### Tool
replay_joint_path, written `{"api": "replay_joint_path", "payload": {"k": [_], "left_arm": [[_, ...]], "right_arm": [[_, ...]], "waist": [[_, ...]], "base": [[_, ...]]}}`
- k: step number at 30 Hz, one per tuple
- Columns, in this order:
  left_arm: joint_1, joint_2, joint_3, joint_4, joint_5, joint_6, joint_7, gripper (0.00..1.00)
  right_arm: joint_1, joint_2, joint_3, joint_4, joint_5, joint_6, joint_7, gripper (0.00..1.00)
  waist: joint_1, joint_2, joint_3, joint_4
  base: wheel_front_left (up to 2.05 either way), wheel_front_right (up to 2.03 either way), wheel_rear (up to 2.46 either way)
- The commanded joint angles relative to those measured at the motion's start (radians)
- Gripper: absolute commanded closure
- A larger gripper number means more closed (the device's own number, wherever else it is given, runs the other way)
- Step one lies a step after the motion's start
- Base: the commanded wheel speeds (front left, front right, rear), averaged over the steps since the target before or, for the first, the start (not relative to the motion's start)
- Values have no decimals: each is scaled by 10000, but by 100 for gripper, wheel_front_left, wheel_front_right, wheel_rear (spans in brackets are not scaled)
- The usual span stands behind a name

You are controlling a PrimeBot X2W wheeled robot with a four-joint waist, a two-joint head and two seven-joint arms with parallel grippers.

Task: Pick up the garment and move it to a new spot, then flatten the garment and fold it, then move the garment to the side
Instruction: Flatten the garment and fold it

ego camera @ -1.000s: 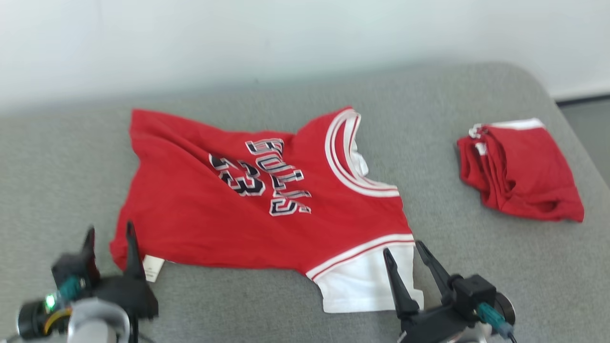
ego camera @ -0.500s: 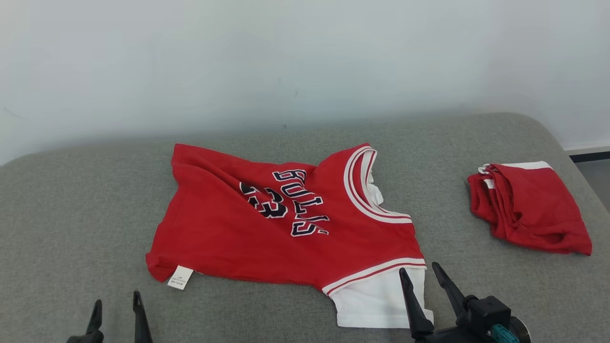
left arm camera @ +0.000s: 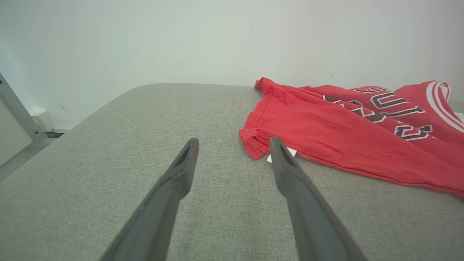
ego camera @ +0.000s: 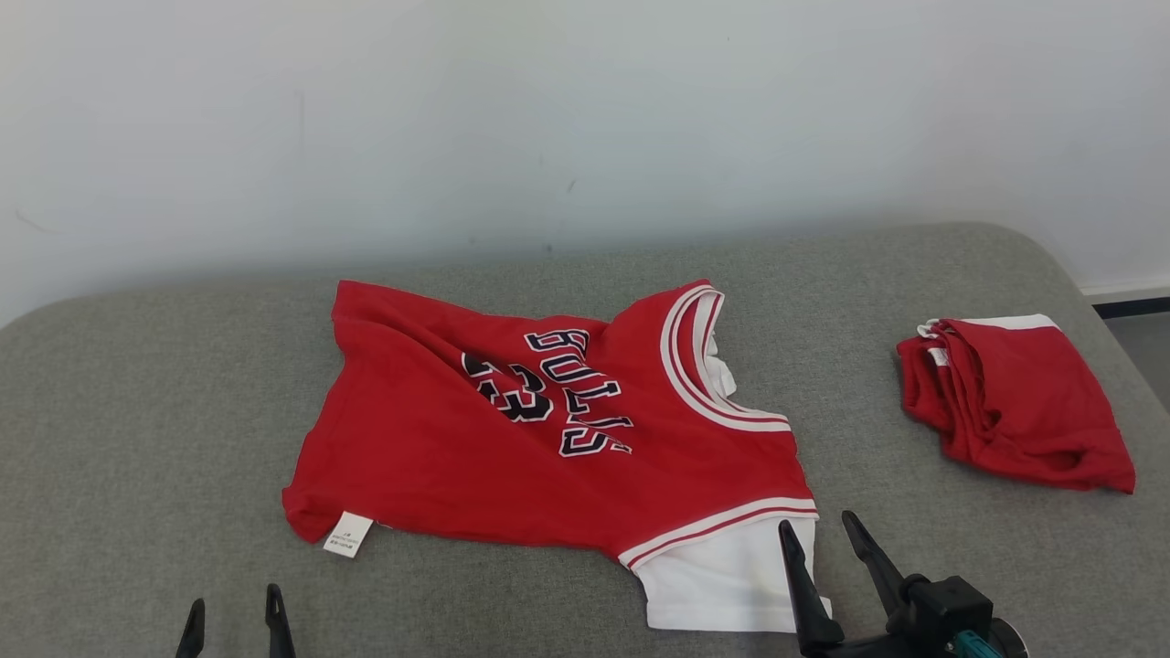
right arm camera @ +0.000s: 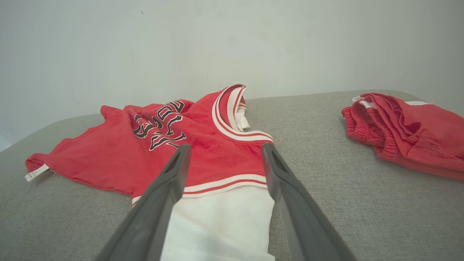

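Observation:
The garment [ego camera: 439, 457] is a red jersey with dark lettering, white trim and a white sleeve [ego camera: 722, 585], spread out with some wrinkles on the grey padded surface [ego camera: 137, 411]. My left gripper [ego camera: 233, 605] stands open at the bottom edge, short of the hem corner and its white tag [ego camera: 347, 535]. In the left wrist view the left gripper [left arm camera: 233, 141] holds nothing, and the garment [left arm camera: 344, 134] lies ahead to the right. My right gripper [ego camera: 818, 523] is open beside the white sleeve's right edge. In the right wrist view the right gripper [right arm camera: 225, 146] straddles the garment [right arm camera: 108, 152], holding nothing.
A second red garment [ego camera: 1015, 402], folded into a compact packet, lies at the right of the surface. A pale wall [ego camera: 585, 119] rises directly behind. The surface rounds off at the right, with floor [ego camera: 1143, 347] beyond it. Bare grey padding stretches to the left.
The head camera has tilted up, shifting the picture down. My left gripper has drawn back from the hem corner toward the bottom edge. The garment has not moved.

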Motion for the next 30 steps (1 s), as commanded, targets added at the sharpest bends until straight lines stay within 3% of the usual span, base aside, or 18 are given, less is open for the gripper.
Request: {"api": "replay_joint_path", "payload": {"k": [1,12,30], "left_arm": [[137,-23,34,-50,21,-39,-29,0],[226,-71,-93,-155,85,-115,-29,0],[-733,-66,-1030,206,-393,-149,-30,0]], "right_arm": [[66,-11,-17,-25,-27,-29,5,0],[111,-10,-37,184,-52,-29,5,0],[80,-8,-502,1558,-278,-29,4,0]], "waist": [[-1,0,3,1],[-1,0,81,70],[-1,0,1287,255]], "base": [[0,0,0],[0,0,0],[0,0,0]]}}
